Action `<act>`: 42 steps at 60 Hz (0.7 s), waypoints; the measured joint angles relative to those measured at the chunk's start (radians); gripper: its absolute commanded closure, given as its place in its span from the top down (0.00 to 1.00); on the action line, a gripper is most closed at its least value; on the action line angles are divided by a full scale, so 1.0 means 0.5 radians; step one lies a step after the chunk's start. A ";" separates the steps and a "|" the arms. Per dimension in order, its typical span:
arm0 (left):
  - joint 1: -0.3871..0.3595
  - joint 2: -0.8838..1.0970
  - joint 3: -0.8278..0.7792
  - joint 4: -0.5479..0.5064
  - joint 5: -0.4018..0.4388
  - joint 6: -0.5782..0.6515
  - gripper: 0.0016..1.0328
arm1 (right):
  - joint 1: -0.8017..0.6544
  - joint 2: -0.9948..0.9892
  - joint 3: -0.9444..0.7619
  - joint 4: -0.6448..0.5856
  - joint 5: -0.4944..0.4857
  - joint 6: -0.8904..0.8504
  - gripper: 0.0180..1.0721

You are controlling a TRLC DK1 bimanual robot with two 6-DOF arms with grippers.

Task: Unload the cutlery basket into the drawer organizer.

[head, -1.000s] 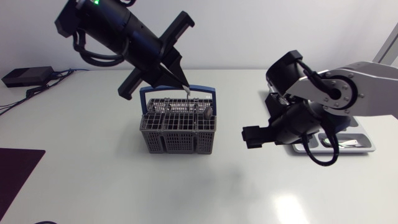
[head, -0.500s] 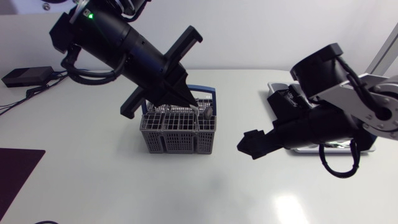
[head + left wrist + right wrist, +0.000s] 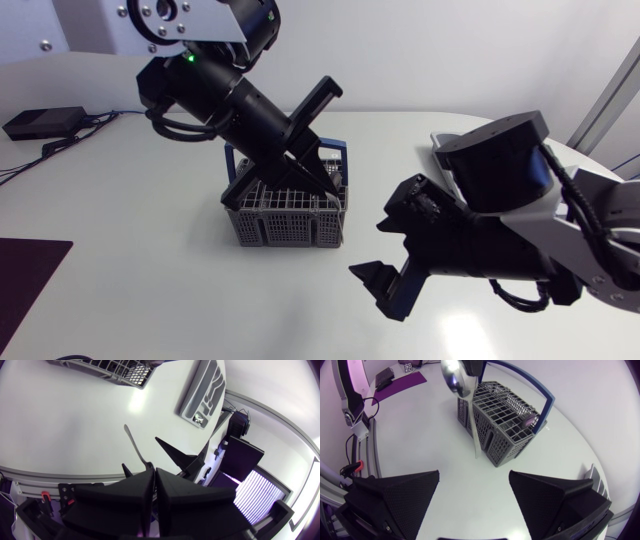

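Steel spoon, tip-pinched by the left gripper, might slip onto the basket; right gripper, at its four o'clock, gaped

The cutlery basket stood on the table a little left of the middle, with the drawer organizer well apart at the right rear, behind the right arm. The left gripper hung over the basket's right end with a spoon clamped between its fingers. The right gripper, fingers apart, hovered before and right of the basket. A box lay at the far left edge, and a mat at the near left corner.
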 measured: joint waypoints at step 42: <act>0.053 0.098 0.005 -0.009 0.348 0.000 0.04 | 0.095 0.094 -0.016 0.531 0.196 0.047 0.56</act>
